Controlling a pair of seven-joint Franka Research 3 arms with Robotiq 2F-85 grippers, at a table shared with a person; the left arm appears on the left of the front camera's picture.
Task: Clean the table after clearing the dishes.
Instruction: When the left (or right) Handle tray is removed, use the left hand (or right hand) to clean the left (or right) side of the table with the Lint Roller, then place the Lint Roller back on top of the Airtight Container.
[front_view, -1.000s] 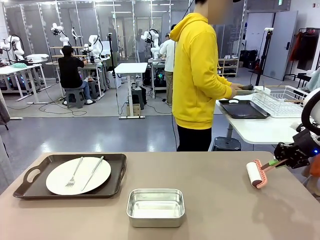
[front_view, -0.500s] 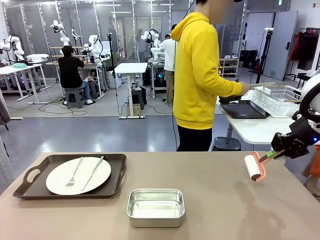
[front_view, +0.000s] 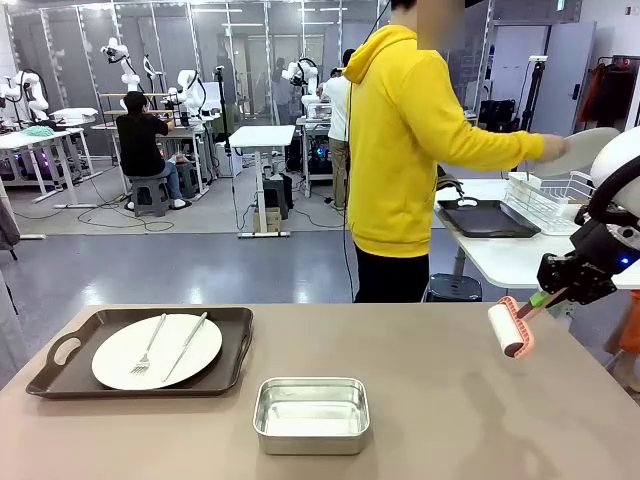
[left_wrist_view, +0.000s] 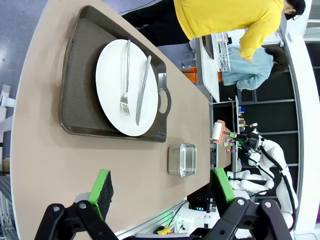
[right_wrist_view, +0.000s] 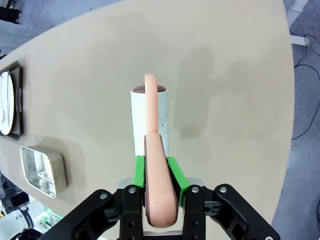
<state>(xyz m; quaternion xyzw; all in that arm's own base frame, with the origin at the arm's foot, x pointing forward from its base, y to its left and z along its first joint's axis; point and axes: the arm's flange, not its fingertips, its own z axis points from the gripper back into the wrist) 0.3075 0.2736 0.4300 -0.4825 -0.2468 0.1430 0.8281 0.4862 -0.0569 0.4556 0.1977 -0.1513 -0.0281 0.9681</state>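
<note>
1. Step, I'd say: clearing is part-done and cleaning hasn't begun. One dark tray (front_view: 240, 340) w/ white plate (front_view: 115, 362), fork (front_view: 150, 345) & knife (front_view: 188, 345) sits on the surface (front_view: 430, 350) at the robot's left end. A steel pan (front_view: 311, 443) stands near the front middle.
2. Person (front_view: 400, 150) at the far side is turned to the white side table (front_view: 520, 262), holding a second plate (front_view: 585, 150) over the wire rack (front_view: 560, 195). Another dark tray (front_view: 490, 222) lies there.
3. R jaws are closed on the pink handle of the lint roller (front_view: 507, 330), which hangs above the surface's right end, not touching.
4. L jaws are wide open & empty at the left end, facing along the surface.
5. Next, prob.: that tray must go before a full clean. The right end is bare, so lower the roller till the drum lies flat, then roll, keeping off the pan.
</note>
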